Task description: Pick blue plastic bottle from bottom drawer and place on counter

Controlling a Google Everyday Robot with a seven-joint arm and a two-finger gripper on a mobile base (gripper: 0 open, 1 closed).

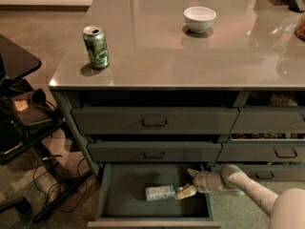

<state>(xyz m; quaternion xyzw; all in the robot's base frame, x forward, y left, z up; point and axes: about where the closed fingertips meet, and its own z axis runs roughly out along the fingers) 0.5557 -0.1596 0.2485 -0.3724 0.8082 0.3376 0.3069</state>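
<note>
The blue plastic bottle (159, 192) lies on its side on the floor of the open bottom drawer (128, 194), cap end toward the right. My gripper (187, 185) reaches into the drawer from the right on a white arm, its fingers straddling the bottle's cap end. One fingertip (185, 192) sits right at the cap; whether it touches I cannot tell. The bottle rests on the drawer floor. The grey-beige counter (157, 56) spreads above the drawer stack.
A green drink can (96, 46) stands at the counter's front left and a white bowl (199, 19) at its back middle. Two handled drawers (155, 121) above are shut. A black side table (16, 61) with cables stands at the left.
</note>
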